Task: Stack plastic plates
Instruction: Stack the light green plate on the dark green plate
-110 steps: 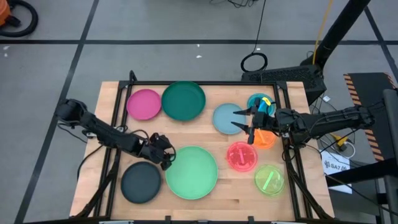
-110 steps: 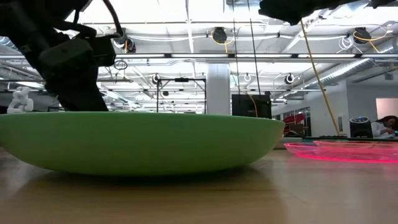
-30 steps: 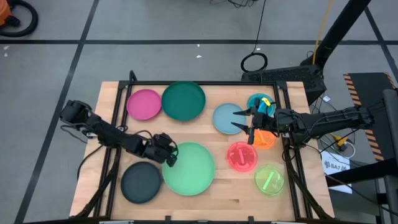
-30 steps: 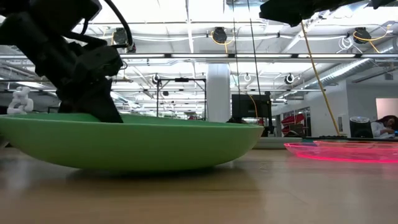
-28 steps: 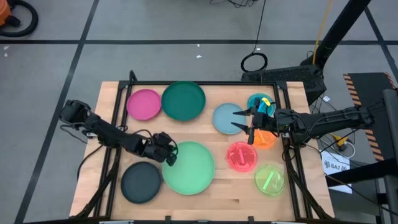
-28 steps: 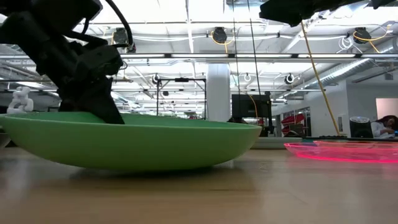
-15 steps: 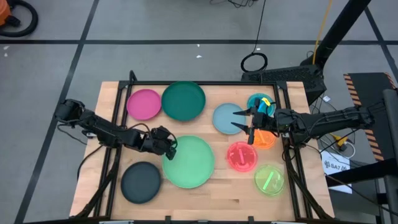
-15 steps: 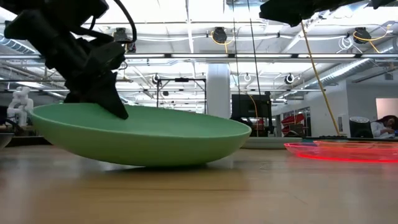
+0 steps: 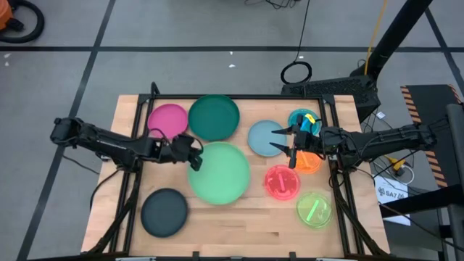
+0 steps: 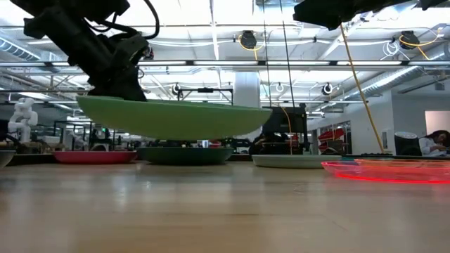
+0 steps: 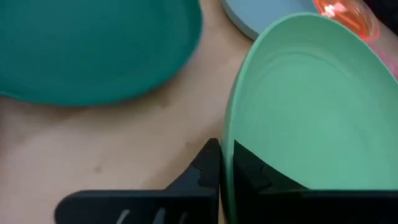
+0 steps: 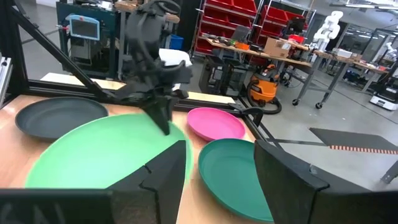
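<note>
My left gripper [image 9: 193, 159] is shut on the left rim of the large light green plate [image 9: 220, 172], which hangs above the table [image 10: 176, 117]. On the wood lie the dark green plate [image 9: 214, 117], the magenta plate [image 9: 167, 120], the pale blue plate [image 9: 264, 138] and the black plate [image 9: 164, 212]. Small teal [image 9: 303, 119], orange [image 9: 309, 162], pink [image 9: 281, 181] and lime [image 9: 314, 209] plates lie at the right. My right gripper [image 9: 288, 142] stands open above the pale blue plate's right edge, holding nothing. My left gripper pinches the light green plate's rim [image 11: 226, 147] at the plate's left side, one finger [image 11: 208, 167] under the rim and the other finger [image 11: 252, 173] inside the plate. The fingers come from the table's left, slanting down. The plate is lifted clear, almost level, its held side slightly higher.
A dark frame [image 9: 138, 116] runs along the table's left, far and right sides. The lifted plate hangs just near of the dark green plate. Bare wood [image 9: 239, 228] shows at the near middle of the table.
My left gripper has gone up and toward the table's far edge, still shut on the light green plate. The plate's held left side rose first while its right side stayed on the wood. Now the whole plate is clear of the table, closer to the dark green plate.
</note>
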### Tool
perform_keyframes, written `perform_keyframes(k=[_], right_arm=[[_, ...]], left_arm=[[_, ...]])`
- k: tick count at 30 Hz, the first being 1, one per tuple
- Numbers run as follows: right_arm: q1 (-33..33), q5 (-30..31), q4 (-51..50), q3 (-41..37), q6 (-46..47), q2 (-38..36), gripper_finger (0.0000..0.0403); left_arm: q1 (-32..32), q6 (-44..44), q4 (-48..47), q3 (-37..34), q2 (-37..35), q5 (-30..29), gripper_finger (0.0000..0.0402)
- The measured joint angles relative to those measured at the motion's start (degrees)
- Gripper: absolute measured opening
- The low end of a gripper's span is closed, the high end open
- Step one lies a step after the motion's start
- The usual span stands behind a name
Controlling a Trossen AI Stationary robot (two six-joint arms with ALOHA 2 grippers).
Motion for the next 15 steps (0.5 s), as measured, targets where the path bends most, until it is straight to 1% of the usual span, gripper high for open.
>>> perform_keyframes(k=[5,9,11,15], right_arm=[[-0.02,0.04,0.04,0.00,-0.02,0.00,0.0183],[-0.02,0.04,0.48,0.00,-0.24,0.00,0.0183],[-0.02,0.47,0.46,0.00,-0.24,0.00,0.0183],[-0.02,4.42,0.44,0.00,-0.24,0.00,0.0183]], left_arm=[[7.12,4.72,-4.23,0.02,-3.28,1.62,0.0011],[14.77,8.87,-4.83,0.26,-4.17,5.48,0.0011],[18.61,11.11,-6.07,1.69,-4.16,7.64,0.0011],[24.70,17.16,-10.42,7.57,-4.00,8.18,0.0011]])
